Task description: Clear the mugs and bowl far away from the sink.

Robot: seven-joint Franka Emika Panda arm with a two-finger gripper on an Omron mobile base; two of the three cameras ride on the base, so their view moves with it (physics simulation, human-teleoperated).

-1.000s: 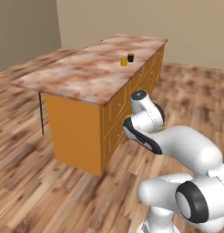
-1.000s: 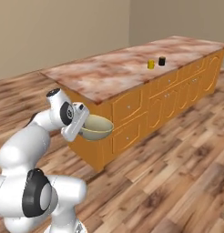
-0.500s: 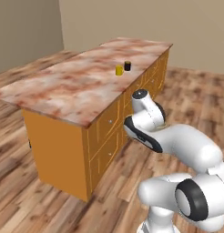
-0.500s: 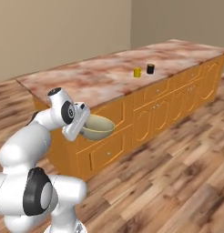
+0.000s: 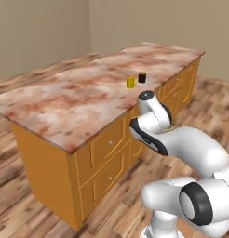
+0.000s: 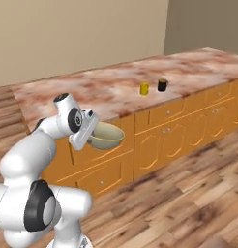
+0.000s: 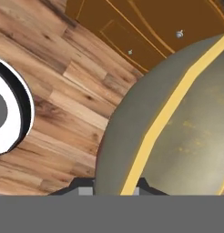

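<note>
Right base view shows the long marble tabletop (image 6: 116, 85) on its orange cabinets (image 6: 188, 126), with wood floor (image 6: 179, 203) all around. Beside the near long edge, below tabletop height and in front of the drawer fronts, hangs the bowl (image 6: 106, 136), gripped by its rim in the fingers (image 6: 90, 133); in the hand view the yellow rim (image 7: 170, 113) runs down between the two dark tips, which are clenched on it.

Biggest risk, as I judge it: the bowl is held by one edge only, so its weight hangs off to the side. A quick swing or a jolt from the base could let it pivot or slip, and it would drop to the floor.

Next: the bowl sits lower than the tabletop and close to the cabinets. Lifting without first backing away could catch the bowl on the overhanging edge.

Smallest: a black mug (image 6: 162, 85) and a yellow cup (image 6: 144, 88) stand just beside each other near the same long edge, farther along. Setting the bowl down too close could knock them. Whether the yellow one is a mug I cannot tell.
</note>
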